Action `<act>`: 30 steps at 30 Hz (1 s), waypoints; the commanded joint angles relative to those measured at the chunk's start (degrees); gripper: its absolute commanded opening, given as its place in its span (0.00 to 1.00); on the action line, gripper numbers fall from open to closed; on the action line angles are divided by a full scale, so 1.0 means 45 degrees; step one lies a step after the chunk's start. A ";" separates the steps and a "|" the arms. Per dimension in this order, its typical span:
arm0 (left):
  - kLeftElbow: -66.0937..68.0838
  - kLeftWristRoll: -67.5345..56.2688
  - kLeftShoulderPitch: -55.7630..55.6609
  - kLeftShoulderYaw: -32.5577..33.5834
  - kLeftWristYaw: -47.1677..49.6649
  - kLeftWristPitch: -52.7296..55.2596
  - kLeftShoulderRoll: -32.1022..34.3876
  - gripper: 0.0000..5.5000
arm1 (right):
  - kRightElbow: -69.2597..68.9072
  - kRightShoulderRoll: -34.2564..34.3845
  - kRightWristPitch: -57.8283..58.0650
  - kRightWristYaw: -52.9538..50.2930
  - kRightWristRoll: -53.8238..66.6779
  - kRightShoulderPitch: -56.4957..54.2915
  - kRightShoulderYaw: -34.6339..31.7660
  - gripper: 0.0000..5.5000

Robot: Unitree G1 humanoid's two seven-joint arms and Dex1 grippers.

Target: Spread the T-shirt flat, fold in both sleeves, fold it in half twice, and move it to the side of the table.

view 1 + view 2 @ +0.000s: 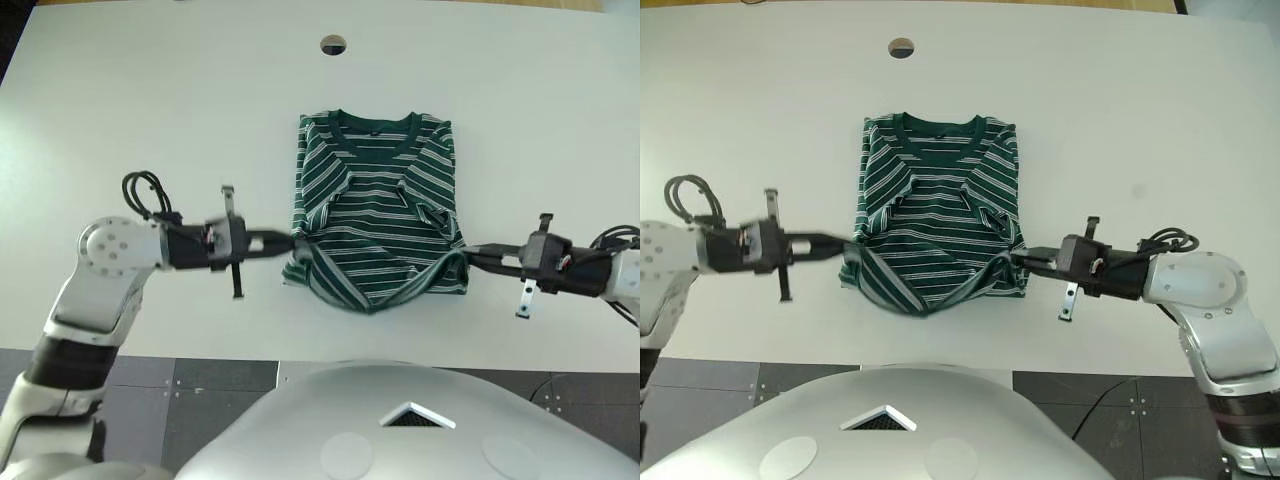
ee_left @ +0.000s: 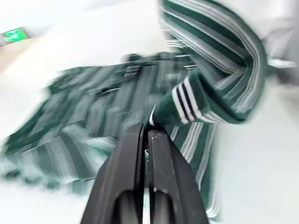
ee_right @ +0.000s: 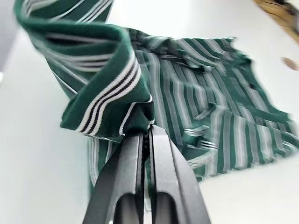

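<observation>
My left gripper [image 1: 288, 243] sits at the near left corner of the shirt [image 1: 380, 190], jaws clamped on the hem there. The striped green shirt lies in the middle of the white table [image 1: 150, 100], sleeves folded in, collar at its far edge, near hem raised and sagging between both grips. My right gripper [image 1: 470, 256] sits at the shirt's near right corner, jaws pinched on the hem.

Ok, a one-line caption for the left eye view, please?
Left pincer and right pincer pinch the hem corners of the sleeve-folded T-shirt on the table.
</observation>
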 commanded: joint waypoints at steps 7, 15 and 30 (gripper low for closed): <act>0.4053 0.0793 -0.4335 0.0488 0.3046 0.3242 -0.2909 0.02 | 0.3464 0.2183 0.2862 -0.1880 -0.0539 -0.4474 0.0590 0.02; 0.8671 0.1955 -0.6932 0.0783 0.5017 0.3575 -0.4870 0.02 | 0.9484 0.4553 0.5071 -0.3885 -0.1274 -0.8903 0.0444 0.02; 1.2560 0.3646 -0.8343 0.1581 0.7484 0.1498 -0.6126 0.24 | 1.2803 0.6340 0.4173 -0.5924 -0.1909 -1.0263 -0.0700 0.34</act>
